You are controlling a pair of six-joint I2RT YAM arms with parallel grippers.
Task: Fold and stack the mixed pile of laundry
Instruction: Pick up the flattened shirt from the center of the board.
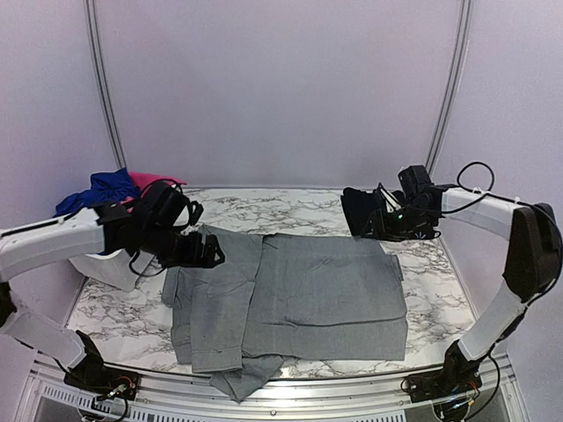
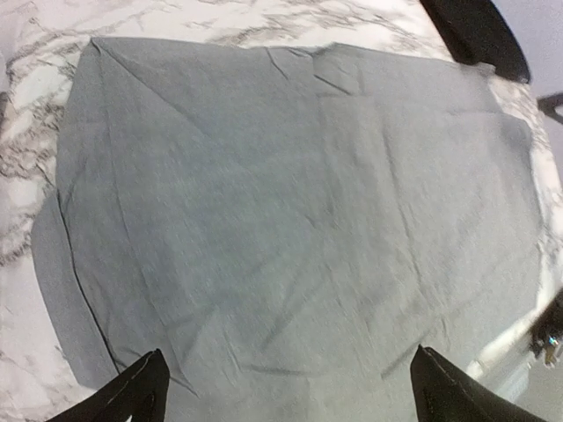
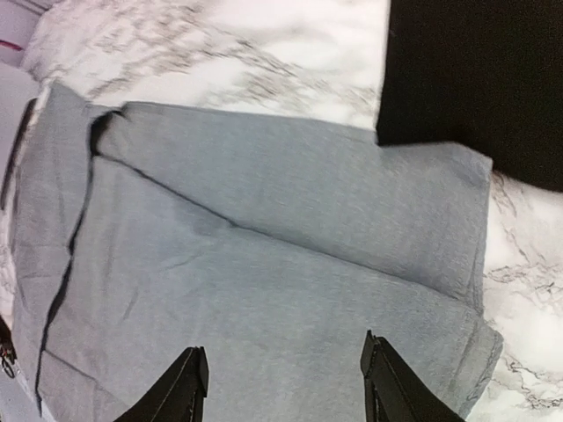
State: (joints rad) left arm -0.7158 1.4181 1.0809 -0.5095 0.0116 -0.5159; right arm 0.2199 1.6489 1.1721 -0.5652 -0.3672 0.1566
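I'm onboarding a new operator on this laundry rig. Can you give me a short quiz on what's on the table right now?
1. True or false: part of the grey garment hangs over the near edge of the table.
2. Where does the black cloth lie? A: at the table's far right. B: at the table's near left corner. C: hanging over the near edge.
3. Which holds cloth, the left gripper or the right gripper?

Key: 1 true. 2 A. 3 neither; both are empty above the grey garment.
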